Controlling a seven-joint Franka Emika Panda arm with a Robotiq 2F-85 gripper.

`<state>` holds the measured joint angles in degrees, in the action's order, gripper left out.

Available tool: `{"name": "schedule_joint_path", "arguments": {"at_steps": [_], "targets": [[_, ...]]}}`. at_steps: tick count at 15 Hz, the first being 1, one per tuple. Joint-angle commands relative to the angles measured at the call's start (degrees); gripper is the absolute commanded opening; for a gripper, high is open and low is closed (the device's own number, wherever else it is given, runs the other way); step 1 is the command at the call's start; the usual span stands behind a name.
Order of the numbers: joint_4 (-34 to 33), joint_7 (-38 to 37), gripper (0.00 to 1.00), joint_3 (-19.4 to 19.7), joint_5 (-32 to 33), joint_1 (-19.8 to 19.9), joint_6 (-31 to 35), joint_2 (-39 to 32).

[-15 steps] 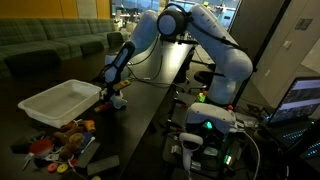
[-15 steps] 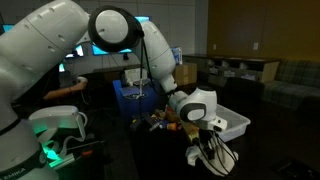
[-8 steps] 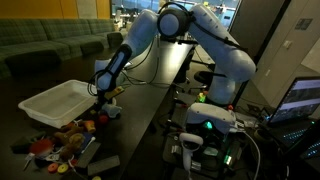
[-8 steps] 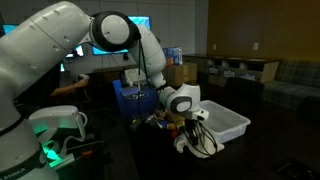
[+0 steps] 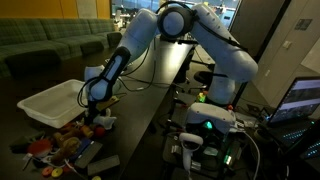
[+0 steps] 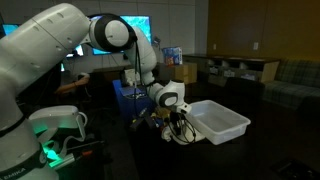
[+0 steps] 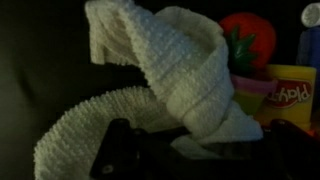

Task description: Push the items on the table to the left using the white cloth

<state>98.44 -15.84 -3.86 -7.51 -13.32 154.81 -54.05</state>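
One gripper [image 6: 176, 120] clamping white cloth [image 7: 180, 70], toys [image 5: 68, 140] adj

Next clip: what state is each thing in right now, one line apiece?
claw, shut on the white cloth
white cloth, bunched and folded over, not spread flat
white bin, upright, open-topped, looks empty
toy pile, heaped loose beside the bin
yellow tub, lid cannot be told

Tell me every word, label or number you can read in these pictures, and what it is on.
Yellow tub, wrist view: white lettering on a red label, too blurred to read for certain.
White cloth: no text.
Laptop screen, in an exterior view: content too small to read.
Robot arm, in an exterior view: "EMIKA".
Nothing else legible in any view.
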Motion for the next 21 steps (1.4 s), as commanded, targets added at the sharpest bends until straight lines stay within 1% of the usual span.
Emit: {"name": "schedule_joint_path", "arguments": {"at_steps": [1, 5, 9, 13, 16, 18, 21], "targets": [[1.1, -2.2, 0.00, -2.1, -1.9, -1.5, 1.5, 0.5], [0.2, -4.4, 0.00, -4.4, -3.7, -3.2, 1.9, 0.3], [-1.2, -6.7, 0.00, -5.2, -5.1, -5.8, 4.2, -0.4], [-1.3, -6.8, 0.00, -6.1, -5.6, -7.6, 5.4, 0.2], [0.7, -5.5, 0.00, -6.4, -5.4, -7.0, 5.6, 2.0], [3.3, -4.1, 0.00, -6.5, -5.4, -5.3, 5.5, 3.6], [8.3, -3.0, 0.00, -4.5, -4.9, -2.9, 5.9, 6.5]]}}
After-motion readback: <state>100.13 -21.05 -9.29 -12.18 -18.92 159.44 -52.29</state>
